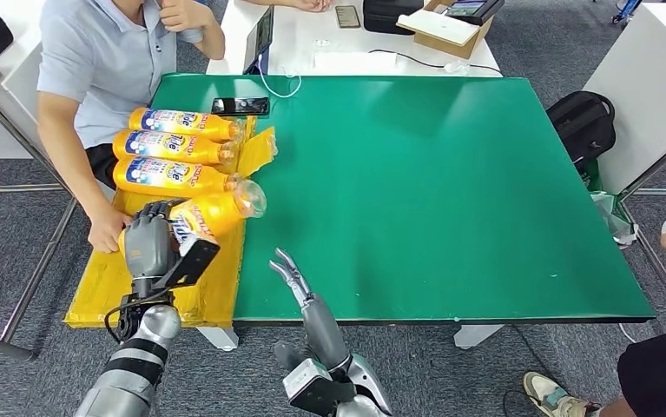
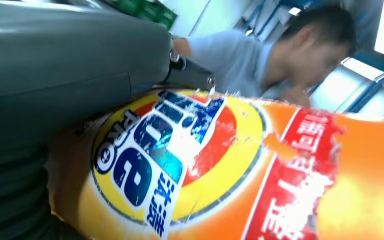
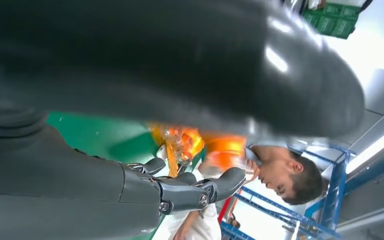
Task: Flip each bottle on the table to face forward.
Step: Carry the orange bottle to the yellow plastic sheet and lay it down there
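Head view showed my left hand [image 1: 148, 241] grasping the fourth bottle [image 1: 216, 211] above the bench's [image 1: 451, 200] left edge; three bottles [image 1: 173, 149] already lay label-up there, my right hand [image 1: 290, 274] released.

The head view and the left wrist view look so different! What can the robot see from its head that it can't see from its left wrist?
Head view alone: the green table, three orange bottles lying in a row, a phone, and the right hand holding nothing. Left wrist view alone: a close look at the label's blue letters. Both: the left hand gripping the held bottle, and the person in the light blue shirt.
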